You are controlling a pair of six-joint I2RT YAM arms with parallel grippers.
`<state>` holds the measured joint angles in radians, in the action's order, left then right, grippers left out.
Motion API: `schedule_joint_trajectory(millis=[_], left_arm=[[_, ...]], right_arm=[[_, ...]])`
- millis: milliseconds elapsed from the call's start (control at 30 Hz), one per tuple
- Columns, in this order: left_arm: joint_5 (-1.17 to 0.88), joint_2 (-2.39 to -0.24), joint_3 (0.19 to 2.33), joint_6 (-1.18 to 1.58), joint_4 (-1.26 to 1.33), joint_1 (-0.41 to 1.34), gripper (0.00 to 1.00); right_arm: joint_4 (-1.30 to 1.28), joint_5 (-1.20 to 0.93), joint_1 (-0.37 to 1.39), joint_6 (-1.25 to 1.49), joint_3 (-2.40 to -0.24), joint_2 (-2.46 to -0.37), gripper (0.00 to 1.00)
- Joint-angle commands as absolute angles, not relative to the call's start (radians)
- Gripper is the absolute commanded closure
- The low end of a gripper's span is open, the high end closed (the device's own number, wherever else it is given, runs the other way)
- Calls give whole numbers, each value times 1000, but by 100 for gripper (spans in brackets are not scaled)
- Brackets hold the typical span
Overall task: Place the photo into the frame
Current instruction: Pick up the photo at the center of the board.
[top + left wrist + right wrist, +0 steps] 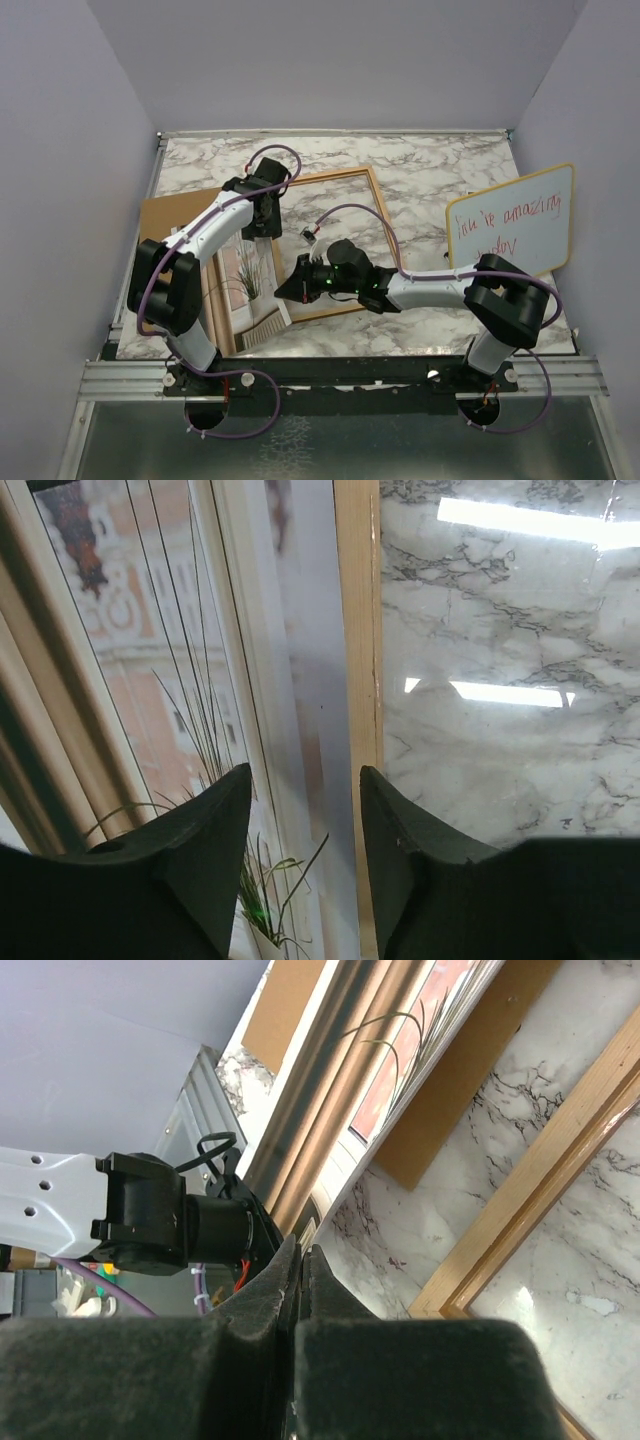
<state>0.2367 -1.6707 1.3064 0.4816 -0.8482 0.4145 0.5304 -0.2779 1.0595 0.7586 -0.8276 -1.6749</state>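
One photo (245, 285), a white-bordered paper print of curtains and a grassy plant, is held up by the right end effector beside the left side of one thin orange-brown wooden frame (330, 176) and above one brown cork board (165, 215) on the marble surface (450, 160). Two end effectors: left end effector (305, 820) fingers apart over the photo's border and frame rim; right end effector (300, 1260) pinched together on the photo's edge. One yellow-rimmed whiteboard (510, 225) at far right.
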Motion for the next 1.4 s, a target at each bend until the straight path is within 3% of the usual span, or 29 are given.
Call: schedule_joint_trajectory(millis=[0, 200, 367, 467, 567, 633, 733, 933, 1133, 1367], left_arm=[[269, -1685, 1345, 471, -860, 419, 57], [288, -1685, 1331, 466, -860, 419, 76], [285, -1671, 1329, 460, -860, 419, 100], [270, -1646, 1342, 443, -865, 419, 100], [261, -1608, 1375, 423, -885, 419, 100], [265, -1570, 1396, 416, -896, 418, 100], [265, -1515, 1428, 413, -907, 417, 100], [222, -1432, 1519, 439, -925, 416, 100], [53, -1422, 1666, 514, -911, 416, 100], [-233, -1435, 1761, 720, -724, 416, 100]], right_arm=[[544, -282, 1068, 741, -823, -1632, 100], [529, -281, 1068, 744, -824, -1610, 100], [513, -279, 1068, 745, -829, -1607, 100], [460, -268, 1068, 752, -843, -1611, 96], [459, -219, 1068, 761, -812, -1567, 55], [457, -168, 1068, 757, -775, -1509, 44], [368, -67, 1067, 745, -765, -1406, 34], [60, 234, 1065, 696, -855, -1227, 31], [-307, 535, 1003, 641, -1062, -1201, 30], [-511, 531, 785, 639, -1183, -1227, 30]])
